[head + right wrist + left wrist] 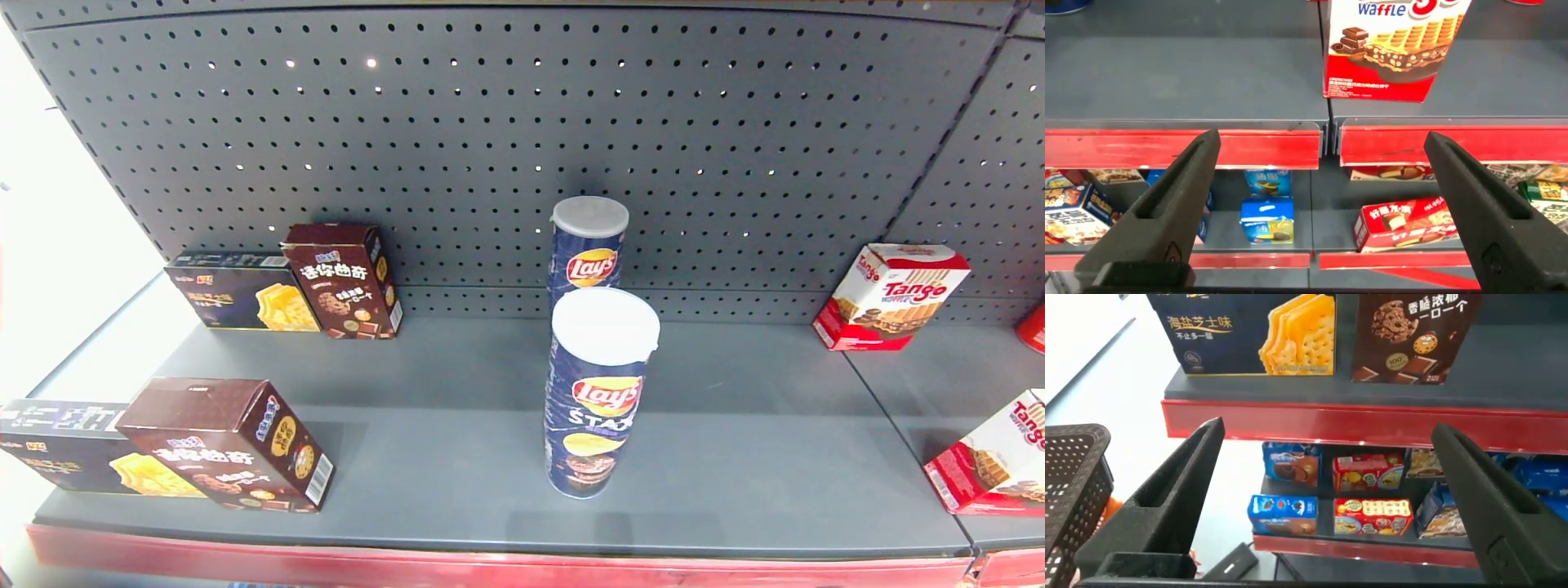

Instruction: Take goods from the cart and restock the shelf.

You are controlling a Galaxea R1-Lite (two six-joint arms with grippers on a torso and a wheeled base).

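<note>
Two dark blue chip cans stand upright on the grey shelf, one at the front and one behind it against the pegboard. My left gripper is open with nothing between its fingers. It sits level with the shelf's red front rail, below a dark blue cracker box and a brown cookie box. My right gripper is also open and holds nothing. It faces the red rail below a red and white wafer box.
Cracker and cookie boxes stand at the shelf's left, front and back. Wafer boxes stand at the right. A dark mesh basket is beside my left gripper. Lower shelves hold several small boxes.
</note>
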